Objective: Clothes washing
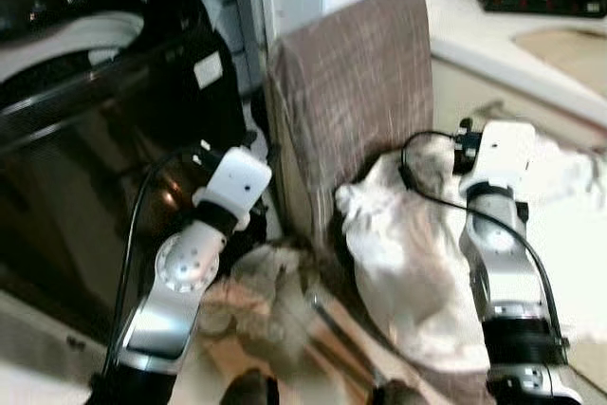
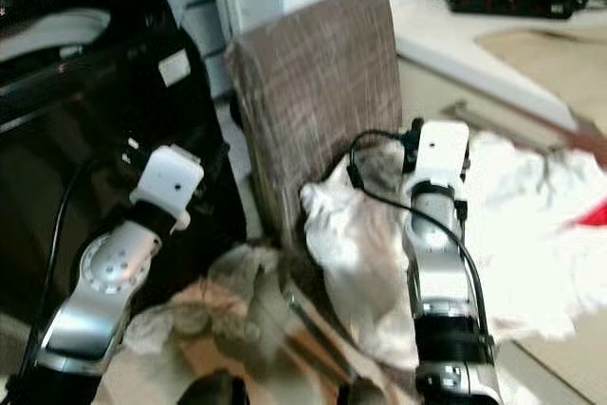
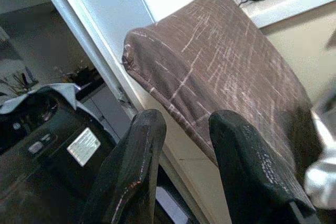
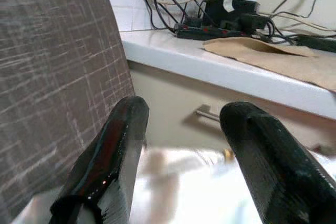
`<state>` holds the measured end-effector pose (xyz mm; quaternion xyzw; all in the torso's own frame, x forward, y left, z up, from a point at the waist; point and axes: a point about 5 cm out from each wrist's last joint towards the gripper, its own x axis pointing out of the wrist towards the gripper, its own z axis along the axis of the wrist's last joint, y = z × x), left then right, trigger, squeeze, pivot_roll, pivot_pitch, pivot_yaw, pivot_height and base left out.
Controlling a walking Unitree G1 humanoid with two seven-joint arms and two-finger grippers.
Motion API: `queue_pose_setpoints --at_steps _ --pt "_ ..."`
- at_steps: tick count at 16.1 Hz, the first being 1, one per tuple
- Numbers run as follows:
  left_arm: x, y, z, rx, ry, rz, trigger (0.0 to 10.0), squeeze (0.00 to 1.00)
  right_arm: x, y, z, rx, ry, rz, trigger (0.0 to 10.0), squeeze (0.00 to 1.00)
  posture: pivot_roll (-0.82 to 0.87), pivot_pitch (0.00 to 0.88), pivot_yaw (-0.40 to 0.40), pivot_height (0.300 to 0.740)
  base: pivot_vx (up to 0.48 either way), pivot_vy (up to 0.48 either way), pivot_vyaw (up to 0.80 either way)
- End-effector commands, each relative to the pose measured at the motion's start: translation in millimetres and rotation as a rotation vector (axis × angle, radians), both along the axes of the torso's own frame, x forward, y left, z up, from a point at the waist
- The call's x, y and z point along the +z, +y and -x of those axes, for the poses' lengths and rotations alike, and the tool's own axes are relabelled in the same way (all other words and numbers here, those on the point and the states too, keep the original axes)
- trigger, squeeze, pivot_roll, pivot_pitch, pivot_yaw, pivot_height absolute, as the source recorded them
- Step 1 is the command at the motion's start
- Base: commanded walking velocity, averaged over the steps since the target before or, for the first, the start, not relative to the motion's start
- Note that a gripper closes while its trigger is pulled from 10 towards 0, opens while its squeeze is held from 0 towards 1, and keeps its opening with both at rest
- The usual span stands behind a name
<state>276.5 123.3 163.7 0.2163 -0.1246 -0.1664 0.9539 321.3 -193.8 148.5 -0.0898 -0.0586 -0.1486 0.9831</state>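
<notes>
Head views: we see a brown chair (image 1: 351, 101) in the middle, its backrest upright, with a heap of white clothes (image 1: 408, 272) on its seat spilling to the right. A second crumpled pile (image 1: 261, 296) lies near, lower left of the seat. The dark washing machine (image 1: 85, 158) stands on the left, a pale garment (image 1: 66, 40) lying in its top. The left arm (image 1: 204, 244) is raised beside the machine; the right arm (image 1: 498, 234) reaches over the white heap, a black cable (image 1: 446, 201) looping from its wrist across the cloth.

Left wrist view: the left gripper (image 3: 181, 161) has its fingers apart, nothing between them, aimed at the backrest and the machine's label (image 3: 84, 145).

Right wrist view: the right gripper (image 4: 181, 156) likewise spread and empty, hovering above the white cloth, a counter (image 4: 220, 61) with a power strip (image 4: 220, 24) far behind.

Risks, as we judge them: the wrist cable could snag in loose fabric during a lift; a shallow pinch may take only one layer and drag the heap off the seat; the left arm could knock the chair when swinging.
</notes>
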Motion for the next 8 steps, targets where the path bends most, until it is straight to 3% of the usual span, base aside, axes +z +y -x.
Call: queue_pose_setpoints --at_steps 1,8 --pt "0.5 2.0 0.4 0.001 0.002 -0.003 10.0 0.00 3.3 4.2 -3.4 0.028 -0.022 -0.028 10.0 0.00 -0.03 0.040 0.055 0.715 0.000 0.000 -0.80" --pt "0.9 2.8 0.2 0.003 -0.001 -0.008 10.0 0.00 -3.2 3.3 -3.8 0.022 -0.001 -0.028 10.0 0.00 -0.03 0.033 0.051 0.715 0.000 0.000 -0.80"
